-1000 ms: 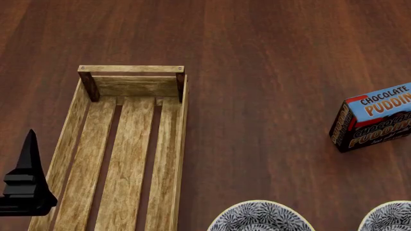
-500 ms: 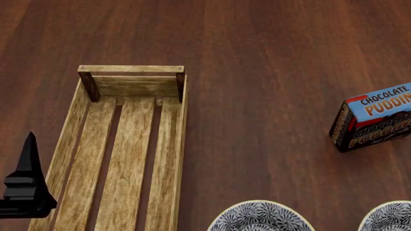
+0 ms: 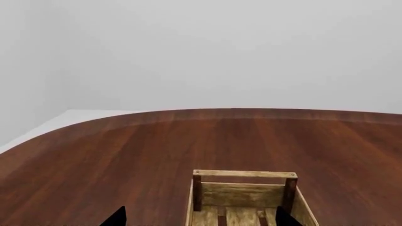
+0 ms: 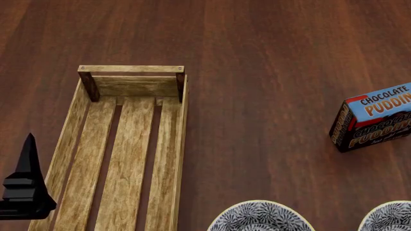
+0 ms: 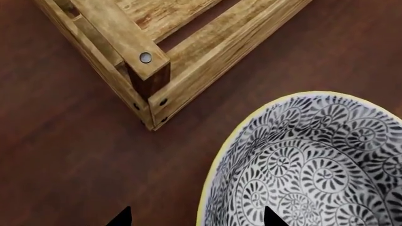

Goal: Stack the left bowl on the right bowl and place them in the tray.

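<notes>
Dark reddish wood tabletop (image 4: 270, 57) carries everything. At the head view's near edge sit the left bowl (image 4: 260, 217) and right bowl (image 4: 387, 217), well apart, both outside the tray (image 4: 182, 144) to their left. A chocolate pudding box (image 4: 372, 118) stands farther right. The left gripper (image 3: 197, 220) hovers beside the tray, fingers apart; the right gripper (image 5: 195, 217) spreads over the left bowl's rim.

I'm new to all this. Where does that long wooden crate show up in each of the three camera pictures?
Head view: the tray fills the left-centre, running from the upper part to the bottom edge, empty.
Left wrist view: only its far end shows, at the bottom centre.
Right wrist view: one corner sits at the upper left, beside a patterned bowl.
Shared landmark: the dark corner post.
</notes>
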